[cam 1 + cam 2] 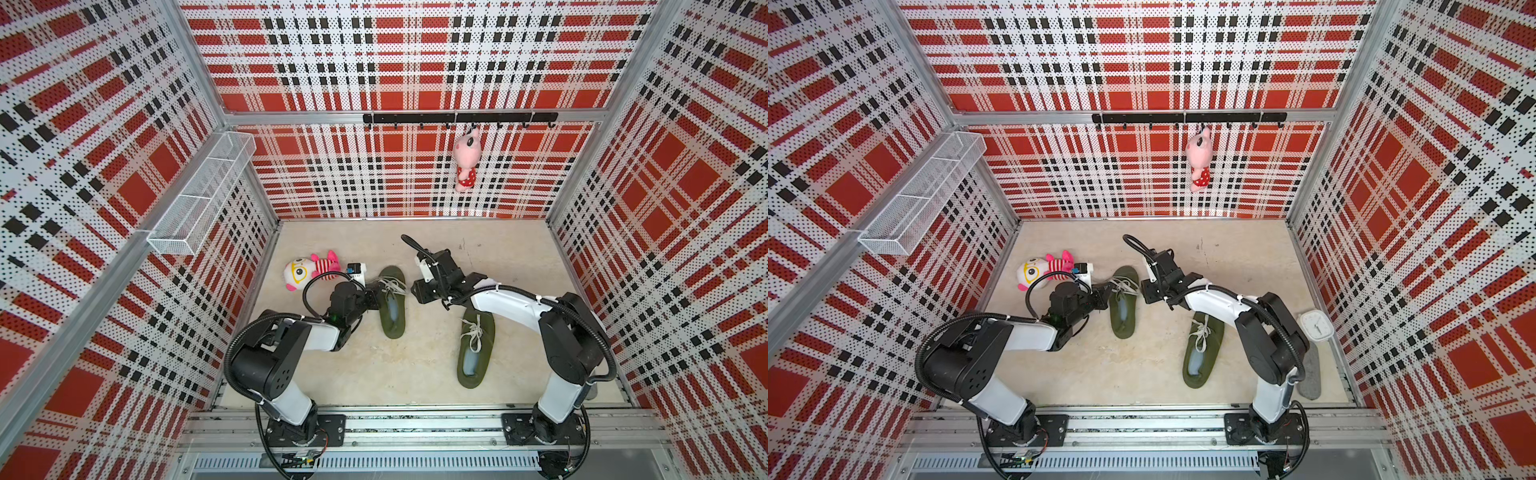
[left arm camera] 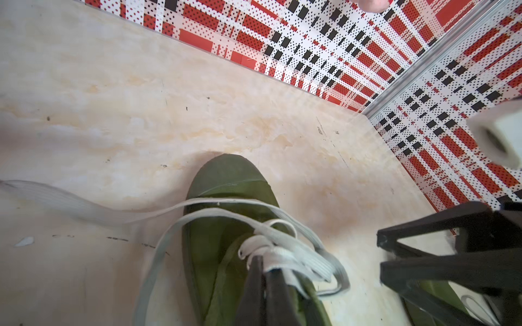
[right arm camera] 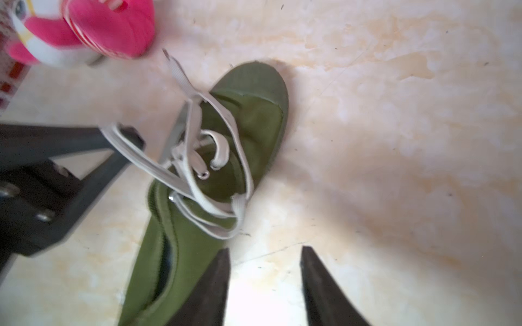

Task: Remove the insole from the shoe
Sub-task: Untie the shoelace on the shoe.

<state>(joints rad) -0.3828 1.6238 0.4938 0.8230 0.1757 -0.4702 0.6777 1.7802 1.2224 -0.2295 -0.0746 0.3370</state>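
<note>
A green shoe (image 1: 392, 326) (image 1: 1123, 328) with white laces lies left of centre on the floor, toe pointing to the back wall. A pale insole (image 1: 394, 309) (image 1: 1124, 309) shows inside its opening. My left gripper (image 1: 376, 297) (image 2: 264, 262) reaches in from the shoe's left side and is shut on the white laces (image 2: 285, 254) over the tongue. My right gripper (image 1: 415, 291) (image 3: 265, 249) hangs open just right of this shoe (image 3: 254, 84), with only bare floor between its fingers.
A second green shoe (image 1: 473, 365) (image 1: 1200, 365) lies under my right arm. A flat grey insole-shaped piece (image 1: 1310, 372) and a white clock (image 1: 1316, 325) sit by the right wall. A plush toy (image 1: 307, 270) lies at the back left.
</note>
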